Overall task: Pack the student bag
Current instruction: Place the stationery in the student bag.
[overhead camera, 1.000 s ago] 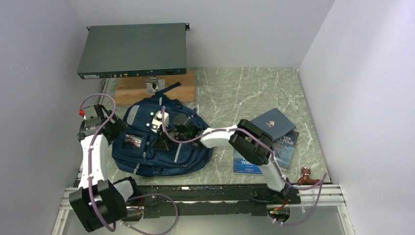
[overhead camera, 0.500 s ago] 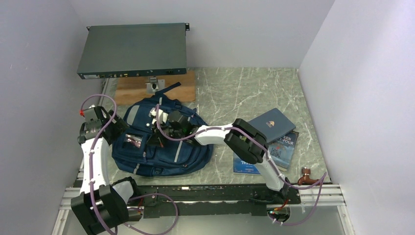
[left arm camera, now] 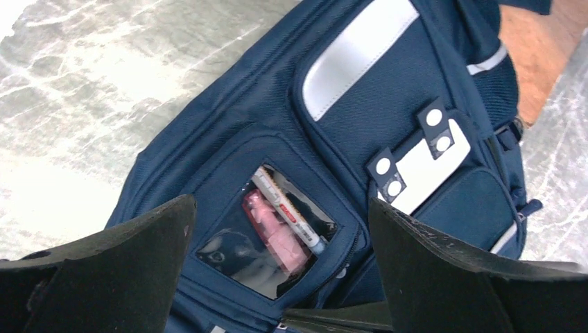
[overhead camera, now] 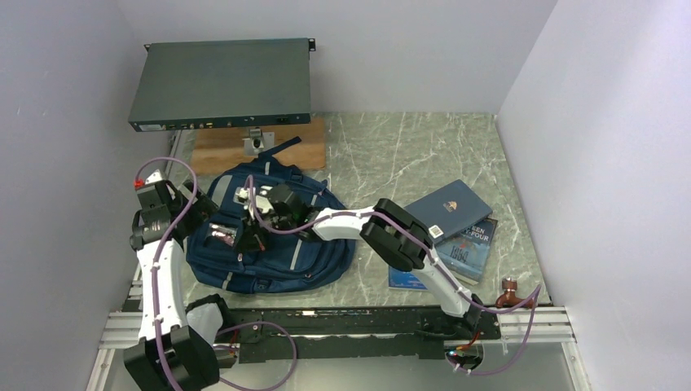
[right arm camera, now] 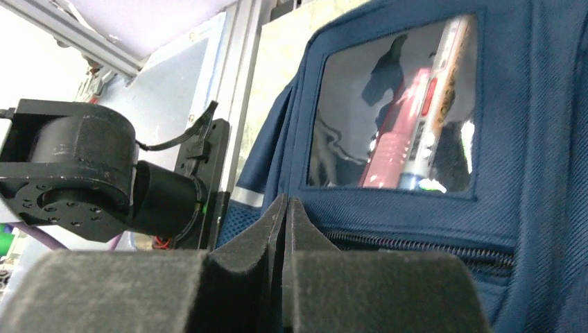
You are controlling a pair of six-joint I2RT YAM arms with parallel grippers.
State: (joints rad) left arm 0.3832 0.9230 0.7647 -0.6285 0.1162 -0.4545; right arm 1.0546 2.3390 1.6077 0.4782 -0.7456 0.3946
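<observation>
On the green marbled tabletop (overhead camera: 391,155), in its left half, the large navy-blue fabric student bag (overhead camera: 314,252) is laid flat with its front pockets turned upward. Grey reflective stripes (left arm camera: 360,55) and a white-grey patch (left arm camera: 423,166) are seen on its front. Near its left edge a small clear-windowed pocket (left arm camera: 270,243) is set into the fabric. Behind the window a pink plastic item (left arm camera: 274,232) and a white pen-like stick (left arm camera: 284,208) are packed side by side.

The left gripper (overhead camera: 198,218) is held above the bag's left side. Its jaws are spread wide and nothing is caught between them. In the left wrist view the clear pocket is framed between its two black fingers (left arm camera: 125,263).

The right gripper (overhead camera: 247,236) is lowered onto the bag just beside the clear pocket's edge, close to a dark zipper line (right arm camera: 430,250). Its grey foam pads (right arm camera: 236,277) are pressed tightly together. Whether a zipper pull or a fold of fabric is pinched there cannot be told.

Behind the bag, a flat wooden board (overhead camera: 220,151) is placed at the table's far left corner, and a dark grey, flat metal rack unit (overhead camera: 224,81) is mounted above it. Near the bag's right side, a dark blue hardback book (overhead camera: 451,208) is laid partly over a lighter blue printed book (overhead camera: 477,244).
</observation>
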